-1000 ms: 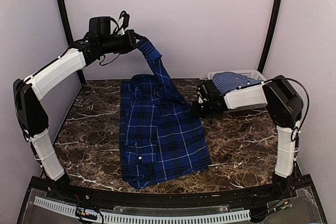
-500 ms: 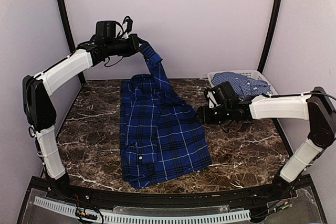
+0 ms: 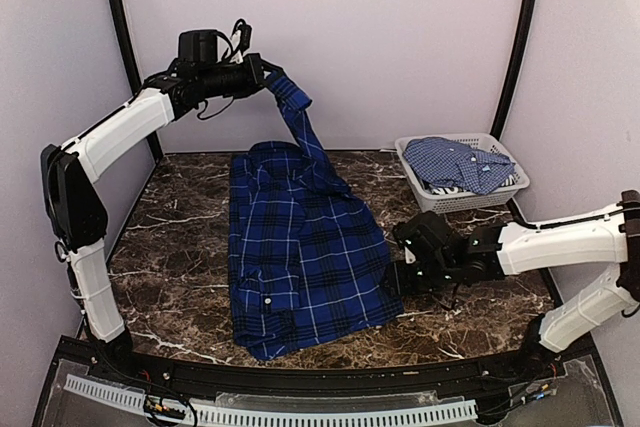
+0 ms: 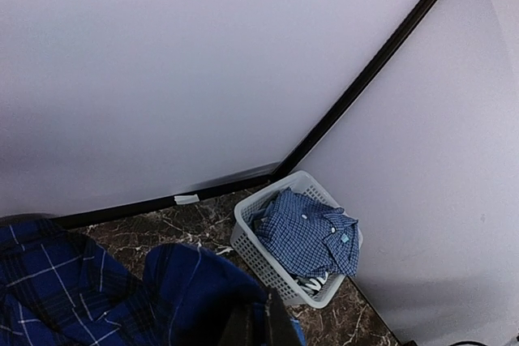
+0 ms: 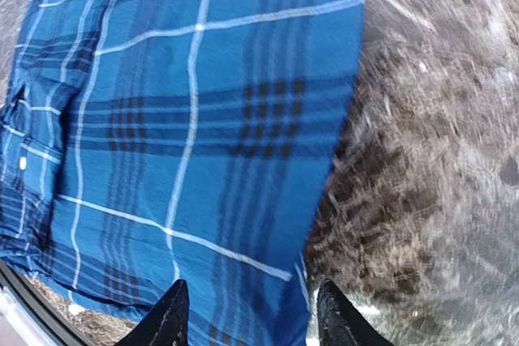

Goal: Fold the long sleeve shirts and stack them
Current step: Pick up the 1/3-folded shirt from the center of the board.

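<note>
Top view: a dark marble table (image 3: 160, 237) with walls close on three sides. The dark plaid shirt (image 3: 300, 257) lies flat in the middle, collar toward the back wall, with bare table on both sides of it. The left gripper (image 3: 268, 75) is high near the back wall, clamped on one sleeve (image 3: 300, 122), which hangs taut down to the shirt's shoulder. The right gripper (image 3: 395, 279) sits low at the shirt's right edge, near the hem. At the back right corner stands a pale basket (image 3: 505, 187) holding the lighter checked shirt (image 3: 455, 162) – well apart from both arms.

Left wrist view: looks down past bunched plaid cloth at the bottom of the frame. The fingers are mostly hidden behind it. This view also shows the basket's lattice wall from the side, with the lighter shirt crumpled inside against the corner where the walls meet.

Right wrist view: plaid fabric fills the left, marble the right, and the shirt's right edge runs down between them. The two dark fingertips (image 5: 172, 313) are spread wide – one over cloth, the other over bare table just beside the edge. They grip nothing.
</note>
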### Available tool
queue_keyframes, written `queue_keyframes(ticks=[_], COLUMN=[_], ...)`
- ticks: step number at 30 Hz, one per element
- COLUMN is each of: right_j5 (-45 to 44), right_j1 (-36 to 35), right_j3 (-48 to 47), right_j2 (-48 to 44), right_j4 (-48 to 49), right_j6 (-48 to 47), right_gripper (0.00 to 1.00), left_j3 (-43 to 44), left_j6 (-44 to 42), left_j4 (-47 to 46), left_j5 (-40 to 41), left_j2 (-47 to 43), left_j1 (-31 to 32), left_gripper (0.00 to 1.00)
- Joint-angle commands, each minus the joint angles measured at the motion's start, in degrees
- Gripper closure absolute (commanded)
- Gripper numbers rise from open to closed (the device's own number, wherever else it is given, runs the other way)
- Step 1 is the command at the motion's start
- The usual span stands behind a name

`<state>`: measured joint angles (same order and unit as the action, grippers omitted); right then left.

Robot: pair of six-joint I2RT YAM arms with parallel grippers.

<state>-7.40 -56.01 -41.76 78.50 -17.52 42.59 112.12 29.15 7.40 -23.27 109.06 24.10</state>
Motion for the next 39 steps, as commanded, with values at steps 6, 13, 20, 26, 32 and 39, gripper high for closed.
queue_keyframes(ticks=[6,13,20,26,32,39], right_j5=[-4.67,-4.42,-5.15,-3.59,-0.28,6.21], right_j1=[-4.07,-6.49,-8.52,-11.32,-14.33,-15.01], right_j3=[1.66,1.65,-3.3,-9.57,-16.95,-22.51], right_j2=[-0.34,0.01,0.43,2.57,11.95,19.75], right_j4=[-3.96,-4.69,-10.41,-15.36,-16.94,-10.65], right_j6=[6.08,8.12,8.0,6.47,3.65,0.01], right_gripper=[0.57,0.8,1.0,1.0,1.0,1.0], left_j3=[2.97,5.33,8.64,10.17,6.06,-4.9], left_j6=[-0.69,-1.02,-1.11,-1.42,-2.05,-2.14], left_j4=[-0.06,0.36,0.72,1.84,1.45,-1.79], left_j5=[-0.18,0.17,0.5,0.66,0.24,0.23], left_j2=[-0.49,0.35,1.49,0.75,-2.81,-9.08], left_j1=[-0.28,-0.36,-0.77,-3.04,-6.25,-10.96], left_gripper=[1.0,1.0,1.0,1.0,1.0,1.0])
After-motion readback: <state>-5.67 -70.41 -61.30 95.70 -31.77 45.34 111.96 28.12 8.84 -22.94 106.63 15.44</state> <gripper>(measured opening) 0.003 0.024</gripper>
